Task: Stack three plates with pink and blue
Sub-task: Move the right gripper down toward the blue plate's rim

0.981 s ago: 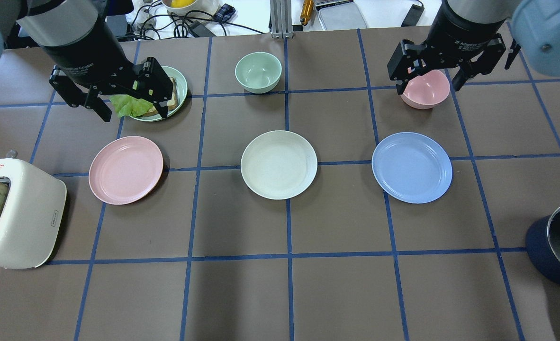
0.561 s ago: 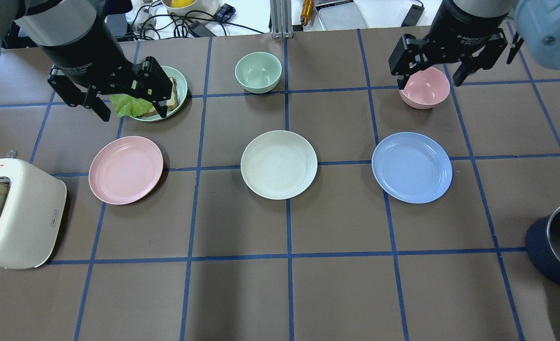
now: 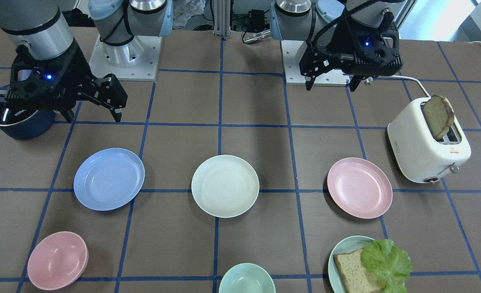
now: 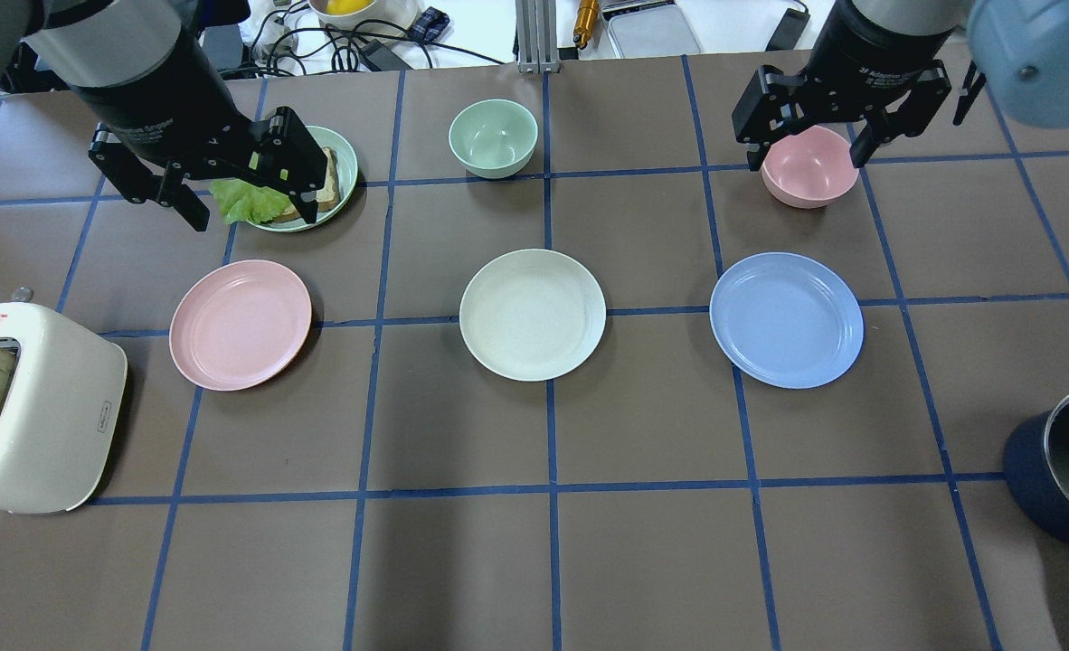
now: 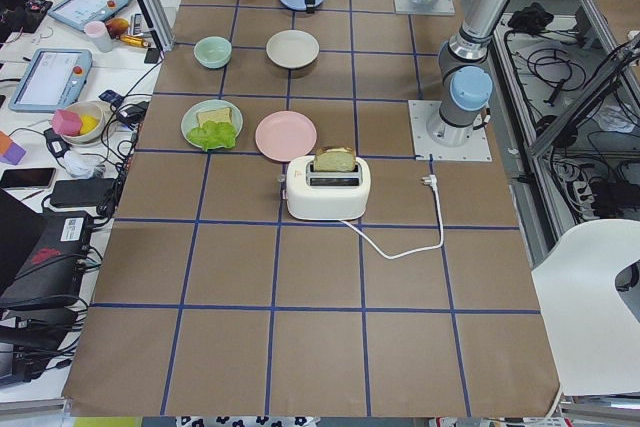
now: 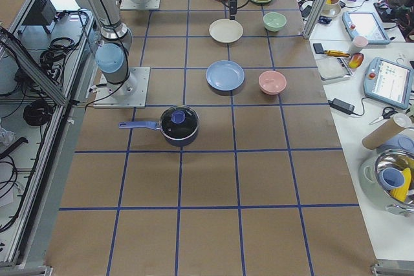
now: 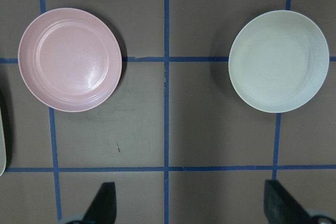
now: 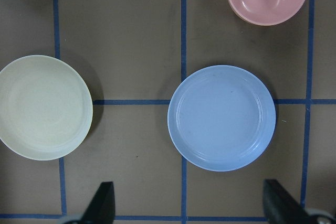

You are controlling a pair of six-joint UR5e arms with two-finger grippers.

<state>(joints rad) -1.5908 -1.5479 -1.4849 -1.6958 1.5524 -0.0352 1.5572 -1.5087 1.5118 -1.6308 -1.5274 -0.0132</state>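
Nothing is stacked: pink plate (image 4: 240, 325), cream-white plate (image 4: 532, 314), light blue plate (image 4: 786, 319) lie apart across the bench's (image 4: 462, 561) middle. My left tool (image 4: 254, 213) and right tool (image 4: 806, 162) hang open, empty; next, I judge, one must grip a rim.

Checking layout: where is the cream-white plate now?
In the overhead view the cream-white plate lies in the middle of the row, between the pink plate on the robot's left and the light blue plate on its right, touching neither.
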